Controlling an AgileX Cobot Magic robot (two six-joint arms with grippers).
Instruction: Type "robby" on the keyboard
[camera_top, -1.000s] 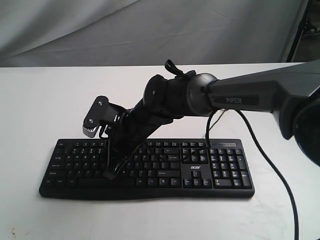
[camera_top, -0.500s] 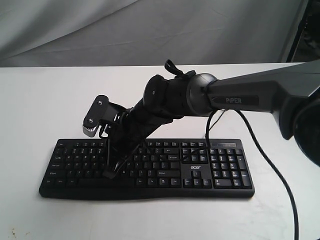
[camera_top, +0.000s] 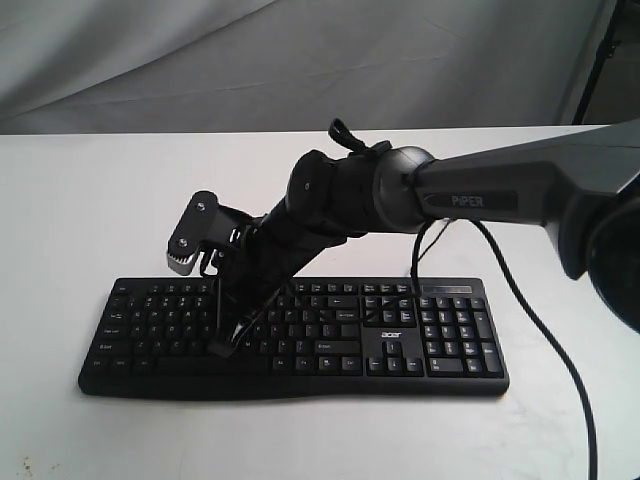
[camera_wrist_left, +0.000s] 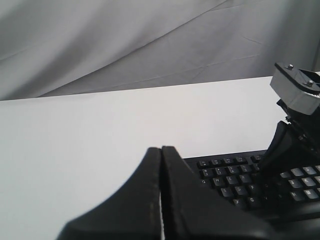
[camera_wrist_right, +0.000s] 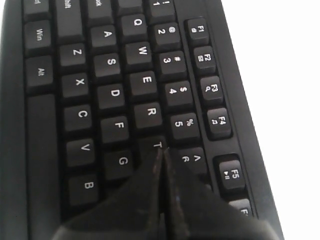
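Evidently the typing was under way or about to begin. The right gripper (camera_wrist_right: 161, 154), its two fingers pressed together into one blunt point and holding nothing, hung over the letter block at the left half of the black Acer keyboard (camera_top: 400, 345). The keyboard lay flat around the middle of the white table (camera_top: 80, 200).

From the right wrist view, the point sat above the T key (camera_wrist_right: 156, 144), just beside the R key (camera_wrist_right: 148, 114). My reading was that R was the target. The next move then called for a small sideways shift onto R and a short, straight press, without clipping T or the neighbouring 5.

Which letter of the word was due could not be told, nor whether the tip touched a keycap. In the exterior view the arm itself covered several middle keys. The left gripper (camera_wrist_left: 161, 150), likewise clenched and empty, appeared only in its own camera, with the keyboard's corner ahead of it.
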